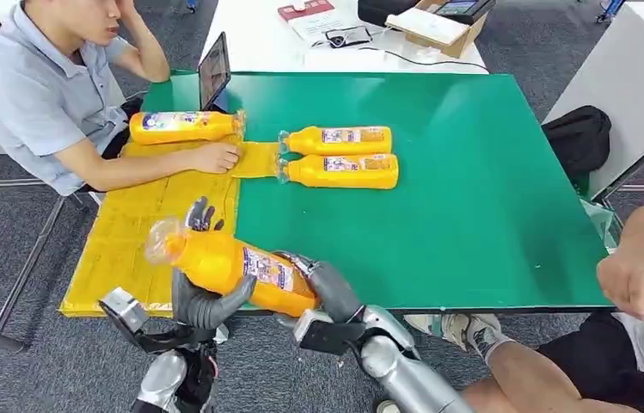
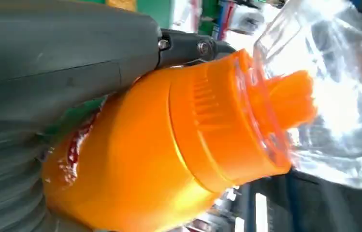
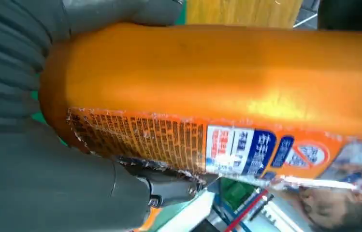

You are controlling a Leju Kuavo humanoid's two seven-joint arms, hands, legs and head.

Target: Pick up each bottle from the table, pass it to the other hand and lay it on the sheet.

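Gripping one orange bottle with both hands, you see left hand near its clear cap, right hand at its base, above the table's near edge beside the yellow sheet

We see both hands on one orange bottle at the worktop's near edge: left hand near its neck, right hand at its base; another bottle lies on the yellow sheet.
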